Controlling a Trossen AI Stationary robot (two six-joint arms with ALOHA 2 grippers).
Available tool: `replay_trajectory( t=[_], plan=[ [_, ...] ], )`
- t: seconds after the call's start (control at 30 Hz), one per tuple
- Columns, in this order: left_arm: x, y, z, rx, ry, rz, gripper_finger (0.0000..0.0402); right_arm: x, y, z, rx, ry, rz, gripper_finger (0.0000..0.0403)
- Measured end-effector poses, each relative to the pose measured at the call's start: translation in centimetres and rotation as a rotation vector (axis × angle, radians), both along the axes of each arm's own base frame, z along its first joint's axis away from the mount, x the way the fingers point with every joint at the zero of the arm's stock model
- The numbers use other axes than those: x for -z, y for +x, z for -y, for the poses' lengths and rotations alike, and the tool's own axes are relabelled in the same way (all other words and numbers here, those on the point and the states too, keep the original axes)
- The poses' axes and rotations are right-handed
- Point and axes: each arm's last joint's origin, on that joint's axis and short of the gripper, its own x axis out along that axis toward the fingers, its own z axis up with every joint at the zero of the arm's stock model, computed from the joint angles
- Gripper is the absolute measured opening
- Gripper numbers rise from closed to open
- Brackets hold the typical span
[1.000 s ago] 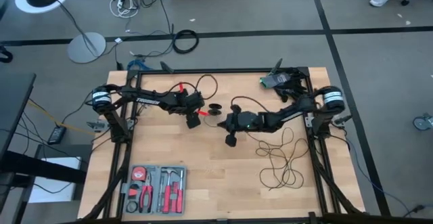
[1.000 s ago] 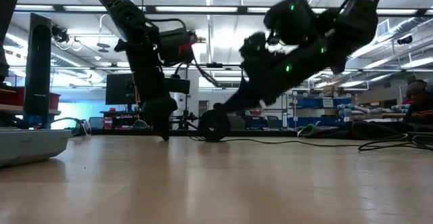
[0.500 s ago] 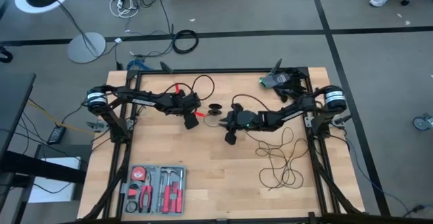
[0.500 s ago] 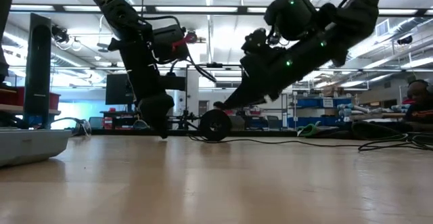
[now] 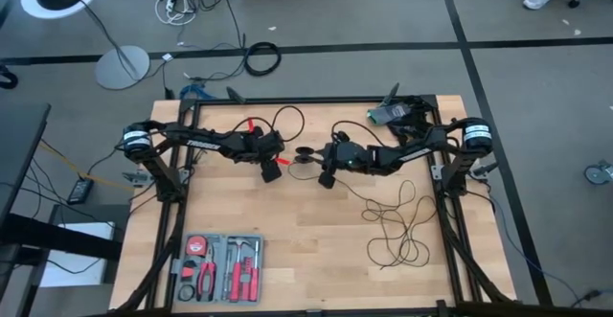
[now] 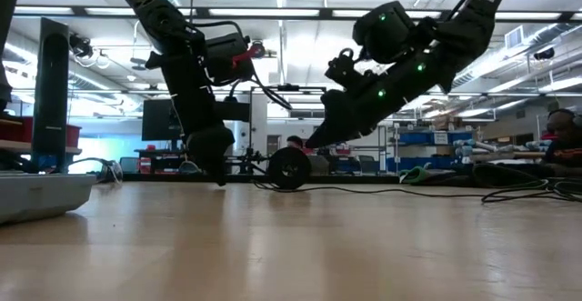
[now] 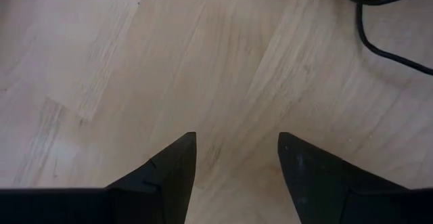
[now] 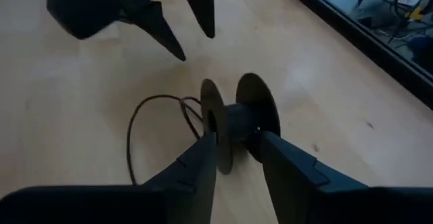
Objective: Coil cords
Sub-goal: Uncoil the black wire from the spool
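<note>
My right end effector [image 8: 237, 158] has just opened at the spool [image 8: 238, 124], fingers parted around it. My left end effector [image 7: 237, 158] hangs open above the bench [image 7: 135, 61]. The cord [image 5: 397, 223] remains uncoiled.

Black cord [image 5: 397, 223] lies in loose loops, spool [image 8: 238, 119] upright.

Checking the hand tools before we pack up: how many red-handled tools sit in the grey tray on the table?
3 that I can make out, side by side in the grey plastic tool tray at the wooden table's near-left corner; they are small here, so more may be hidden.
</note>
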Motion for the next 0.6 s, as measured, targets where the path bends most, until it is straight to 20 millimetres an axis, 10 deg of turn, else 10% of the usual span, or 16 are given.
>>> replay_trajectory(
  t=[0.37, 0.6],
  plan=[
    [1.0, -0.7, -0.1, -0.020, -0.019, 0.034, 0.0213, 1.6, 2.7, 0.8, -0.085, -0.016, -0.048, 0.0106],
    [0.7, -2.1, 0.2, -0.015, -0.033, 0.079, 0.0213, -0.4, 4.9, 1.4, -0.058, -0.249, -0.128, 0.0011]
  ],
)
